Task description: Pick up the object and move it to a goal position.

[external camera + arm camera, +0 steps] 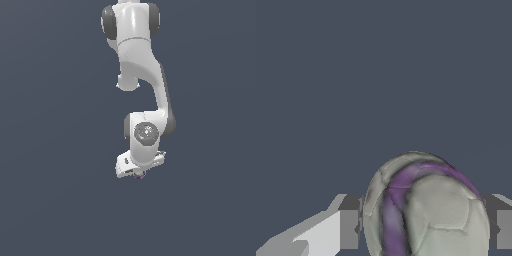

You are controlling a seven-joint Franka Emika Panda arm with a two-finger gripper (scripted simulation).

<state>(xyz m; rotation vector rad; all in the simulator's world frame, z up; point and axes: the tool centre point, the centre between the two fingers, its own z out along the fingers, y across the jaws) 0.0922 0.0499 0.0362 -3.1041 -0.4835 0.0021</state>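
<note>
The object is a small pale grey-beige ball (428,207) with purple streaks. In the wrist view it fills the space between my two fingers, and the pads touch it on both sides. My gripper (426,227) is shut on it. In the exterior view the white arm hangs down from the top, and the gripper (140,173) sits low in the middle, with only a sliver of the ball (140,174) peeking out beneath the hand. No goal marker shows in either view.
A plain dark blue-grey surface (55,150) fills the whole background in both views. Nothing else stands on it.
</note>
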